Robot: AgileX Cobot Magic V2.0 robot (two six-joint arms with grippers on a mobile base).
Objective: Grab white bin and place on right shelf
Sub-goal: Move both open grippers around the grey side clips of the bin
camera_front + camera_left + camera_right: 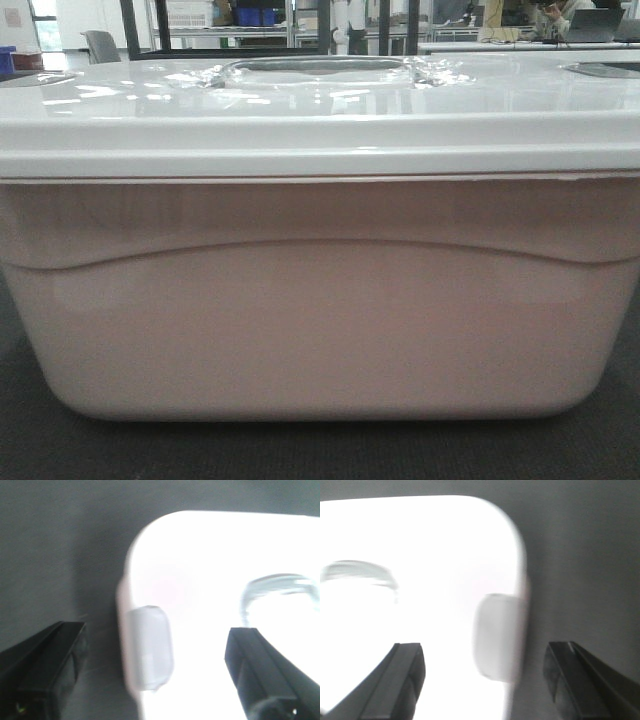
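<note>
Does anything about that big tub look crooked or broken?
Nothing stands out. The white bin sits level, its lid closed flat all along the front edge, with no crack or spill visible.

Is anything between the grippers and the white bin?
Nothing visible. The left gripper and right gripper are open over the white bin's ends, fingers either side of its end clips; both wrist views are blurred.
</note>
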